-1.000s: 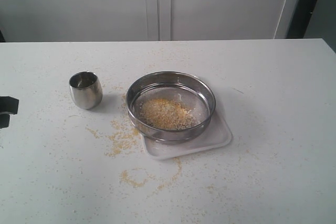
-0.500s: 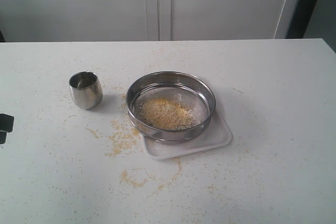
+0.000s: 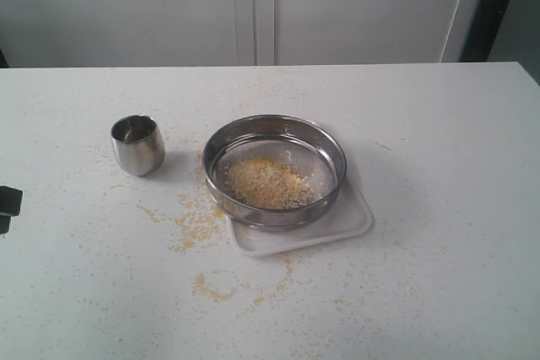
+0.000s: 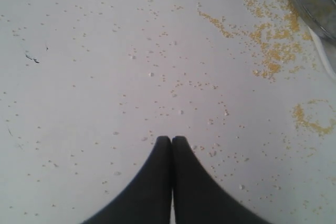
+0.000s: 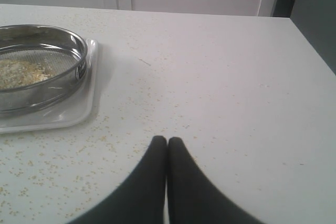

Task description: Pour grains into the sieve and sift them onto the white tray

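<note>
Well, from outside, the sieve [image 3: 316, 162] sits on the white tray [image 3: 354, 218] in the middle of the table [image 3: 447, 124], with a heap of grains [image 3: 266, 183] on its mesh. More grains lie spilled on the table just left of the tray. A steel cup [image 3: 137, 144] stands upright, apart to the sieve's left.

Left wrist: the left gripper [image 4: 171, 139] hangs over scattered grains, fingers pressed together, holding nothing; the sieve's rim shows at one corner.

Right wrist: the right gripper [image 5: 167, 139] is likewise clenched and empty over the table, apart from tray and sieve.
</note>
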Controlling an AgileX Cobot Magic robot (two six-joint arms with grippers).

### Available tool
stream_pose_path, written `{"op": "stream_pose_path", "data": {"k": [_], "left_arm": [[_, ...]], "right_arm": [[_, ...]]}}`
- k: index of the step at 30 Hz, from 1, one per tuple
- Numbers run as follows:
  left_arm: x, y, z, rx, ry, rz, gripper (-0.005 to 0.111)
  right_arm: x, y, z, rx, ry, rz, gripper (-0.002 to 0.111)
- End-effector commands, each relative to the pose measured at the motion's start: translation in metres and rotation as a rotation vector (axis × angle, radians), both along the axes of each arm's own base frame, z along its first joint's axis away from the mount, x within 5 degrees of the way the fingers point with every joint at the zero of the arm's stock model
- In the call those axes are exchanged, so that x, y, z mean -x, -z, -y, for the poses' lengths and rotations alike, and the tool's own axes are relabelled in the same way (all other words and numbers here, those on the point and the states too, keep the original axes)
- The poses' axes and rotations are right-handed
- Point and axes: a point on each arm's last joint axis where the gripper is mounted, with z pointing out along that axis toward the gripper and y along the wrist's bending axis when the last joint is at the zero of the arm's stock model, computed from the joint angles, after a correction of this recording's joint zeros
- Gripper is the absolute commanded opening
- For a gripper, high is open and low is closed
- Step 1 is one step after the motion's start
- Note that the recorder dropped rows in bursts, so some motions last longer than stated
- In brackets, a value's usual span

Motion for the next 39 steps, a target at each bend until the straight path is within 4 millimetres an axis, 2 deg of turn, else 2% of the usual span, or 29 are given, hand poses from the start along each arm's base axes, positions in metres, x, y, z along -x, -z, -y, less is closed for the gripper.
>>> {"op": "stream_pose_path", "data": {"k": [1, 23, 26, 34, 39], "left_arm": [[0.003, 0.001, 0.0, 0.004, 0.004, -0.006, 0.0], [0.003, 0.001, 0.0, 0.004, 0.004, -0.006, 0.0], [0.003, 0.001, 0.0, 0.004, 0.004, -0.006, 0.0], [0.003, 0.001, 0.0, 0.004, 0.004, -0.006, 0.0], [0.003, 0.001, 0.0, 0.004, 0.004, -0.006, 0.0]], "right_arm": [[0.0, 0.001, 0.0, 0.008, 0.001, 0.008, 0.0], [0.0, 0.0, 0.0, 0.014, 0.001, 0.014, 0.0], [-0.001, -0.005, 0.0, 0.007, -0.004, 0.079, 0.0], [-0.002, -0.035, -0.003, -0.031, -0.028, 0.409, 0.0], [0.0, -0.045, -0.003, -0.044, -0.036, 0.515, 0.0]]}}
